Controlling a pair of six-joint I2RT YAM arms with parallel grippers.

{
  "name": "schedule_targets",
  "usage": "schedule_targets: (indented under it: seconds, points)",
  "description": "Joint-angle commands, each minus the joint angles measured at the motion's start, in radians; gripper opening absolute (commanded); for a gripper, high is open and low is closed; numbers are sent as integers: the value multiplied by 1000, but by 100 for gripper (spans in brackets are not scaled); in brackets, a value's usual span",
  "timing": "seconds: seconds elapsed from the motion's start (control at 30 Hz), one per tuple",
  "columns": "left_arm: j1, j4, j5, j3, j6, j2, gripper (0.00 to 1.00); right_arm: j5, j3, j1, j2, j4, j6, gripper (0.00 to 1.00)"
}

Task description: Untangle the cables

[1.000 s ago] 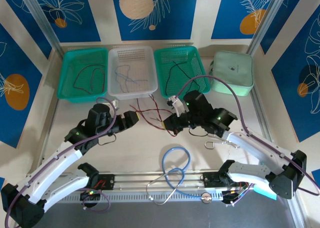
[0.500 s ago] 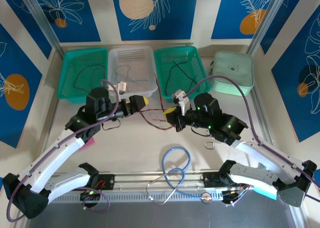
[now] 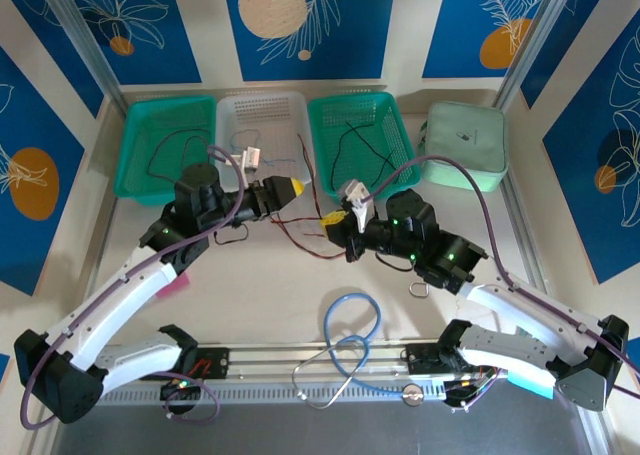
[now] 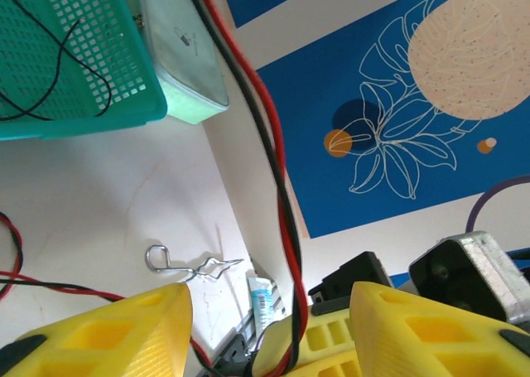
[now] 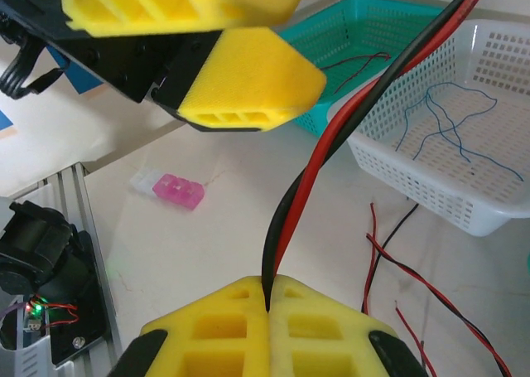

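Right gripper [image 5: 267, 287] is clamping its yellow pads tight on a red-and-black cable pair [image 5: 331, 145]; from the pinch the pair is running up and to the right, out of the right wrist frame. In the overhead view the right gripper [image 3: 334, 220] is sitting over mid-table, just in front of the right teal basket [image 3: 392, 155]. Left gripper [image 3: 289, 188] is facing it from the left, near but not touching, in front of the white basket [image 3: 262, 183]. In the left wrist view the left gripper [image 4: 269, 298] is standing open, yellow fingers [image 4: 108, 335] spread wide and gripping nothing, with the red-and-black cable pair [image 4: 267, 128] passing down through the gap towards the other gripper's pads. More of the cables [image 3: 300, 233] are lying slack on the table [image 3: 250, 305] below both grippers, red and black strands crossing one another. One dark wire [image 3: 168, 157] is lying in the left teal basket [image 3: 130, 175], thin blue wires [image 5: 443, 124] are lying in the white basket, and a black wire [image 3: 352, 140] is looping in the right teal basket. A mint pouch [image 3: 465, 147] is sitting to the right of the baskets. A pink block [image 5: 182, 190] is resting on the table on the left side. A light-blue tube loop [image 3: 350, 325] is lying near the front rail, well apart from the grippers. A small metal clip [image 4: 189, 266] is lying on the table.
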Motion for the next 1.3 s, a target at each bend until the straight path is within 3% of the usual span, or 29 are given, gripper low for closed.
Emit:
schedule_targets:
  seconds: [0.0, 0.33, 0.4, 0.5, 0.53, 0.57, 0.67, 0.77, 0.9, 1.13, 1.27]
  points:
    - [3, 86, 30, -12, -26, 2, 53, -31, -16, 10, -9, 40, -28, 0]
    - [4, 170, 30, -37, -54, 54, 51, -71, -24, 55, 2, 69, -60, 0]
    - [2, 190, 34, -40, -60, 61, 40, -62, -20, 63, 2, 60, -68, 0]
    - [2, 210, 33, -46, -64, 57, 6, -43, -18, 64, -5, 45, -66, 0]
    - [2, 209, 28, -50, -61, 52, 0, -38, -16, 65, -9, 38, -66, 0]
    - [2, 205, 22, -53, -54, 44, 0, -39, -13, 63, -13, 29, -69, 6]
    - [1, 151, 7, -49, -8, 19, 0, -35, -9, 55, -38, 9, -63, 37]
    - [1, 50, 12, -22, 112, -3, 0, 1, 0, 28, -77, -21, -39, 55]
    - [-28, -172, -20, 33, 506, -37, 0, -40, 71, -64, -106, -111, 66, 72]
    - [-32, -199, -110, -41, 813, -165, 0, -113, 161, -131, -108, -123, 169, 70]
    - [-32, -258, -143, -31, 906, -182, 0, -191, 205, -154, -61, -98, 244, 54]
